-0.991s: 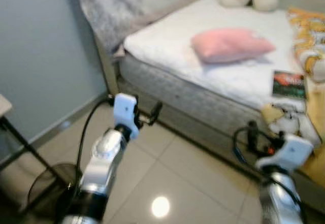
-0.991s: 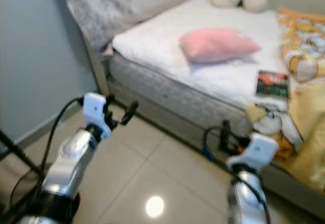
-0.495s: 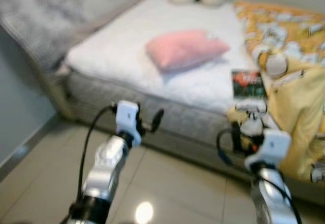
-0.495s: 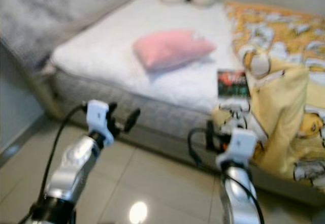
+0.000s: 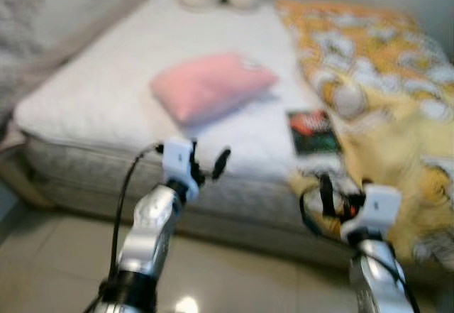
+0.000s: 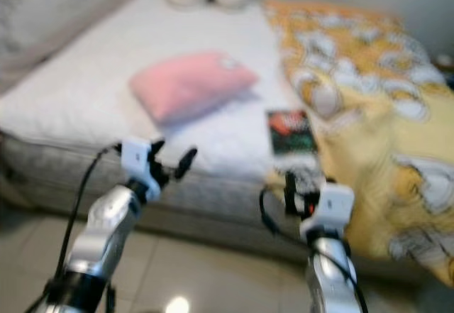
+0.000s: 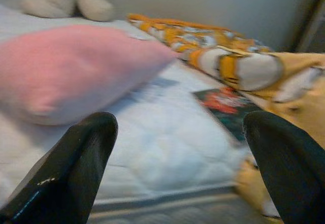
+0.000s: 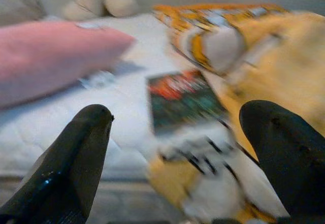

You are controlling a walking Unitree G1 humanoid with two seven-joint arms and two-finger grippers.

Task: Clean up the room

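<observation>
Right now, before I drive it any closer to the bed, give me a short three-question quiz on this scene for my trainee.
1. True or false: the pink pillow lies on the white mattress.
2. What lies between the pillow and the yellow blanket? A) a cup B) a book C) a shoe
3. Fill in: the left gripper and the right gripper are both ____ and hold nothing.

Key: 1 true; 2 B; 3 open.

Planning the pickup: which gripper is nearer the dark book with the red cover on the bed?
Right. The right gripper hovers just below the dark book; the left gripper is off toward the pink pillow.
</observation>
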